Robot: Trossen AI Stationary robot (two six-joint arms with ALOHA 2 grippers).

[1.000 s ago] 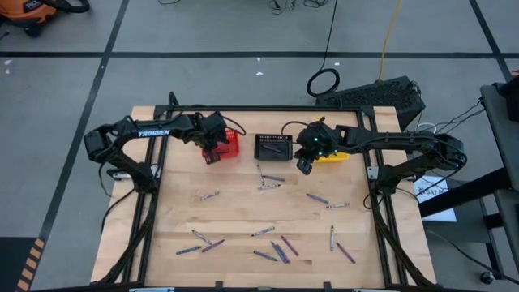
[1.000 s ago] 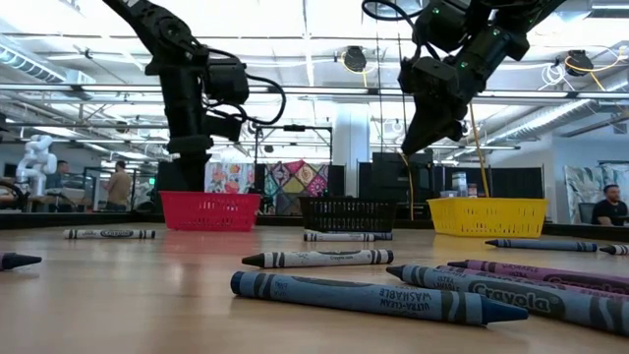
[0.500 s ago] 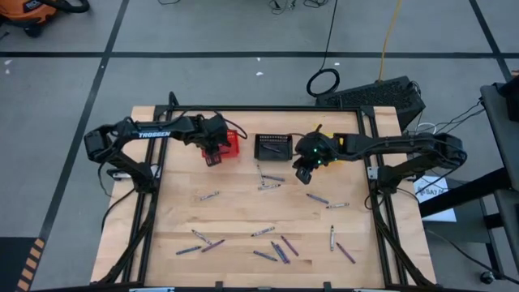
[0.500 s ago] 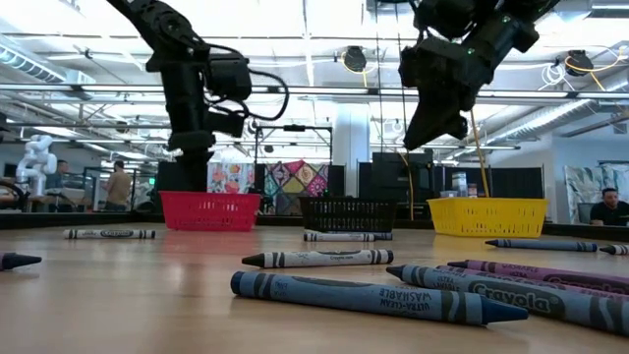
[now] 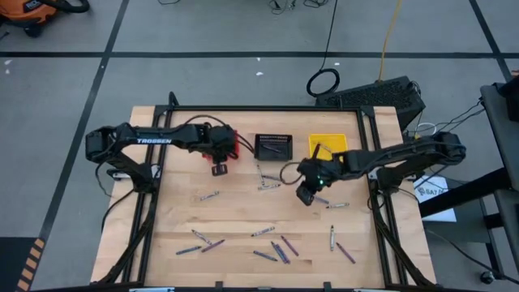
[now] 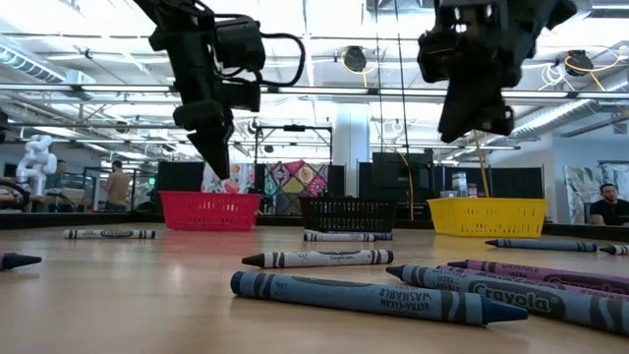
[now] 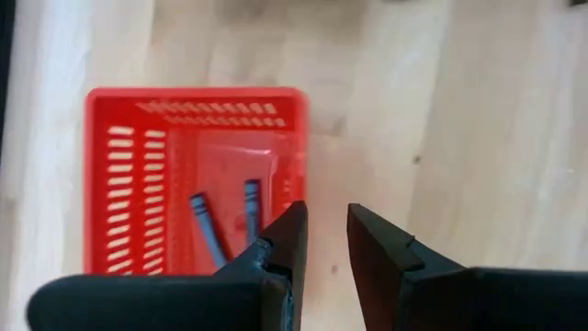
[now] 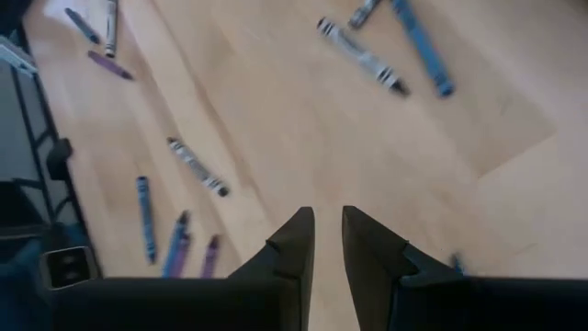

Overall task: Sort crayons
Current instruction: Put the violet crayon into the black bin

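The left hand [image 5: 218, 168], slightly open and empty, hangs just beside the red basket [image 5: 229, 143]. The right hand [image 5: 306, 195], also slightly open, hangs above bare surface [image 5: 235, 211] among scattered crayons [image 5: 272, 248].

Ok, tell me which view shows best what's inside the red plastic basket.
The left wrist view: it looks down into the red plastic basket, where two blue crayons lie, just past the left tool. The high view shows only a sliver of it beside the left arm; the low view shows only its side wall; the right wrist view misses it.
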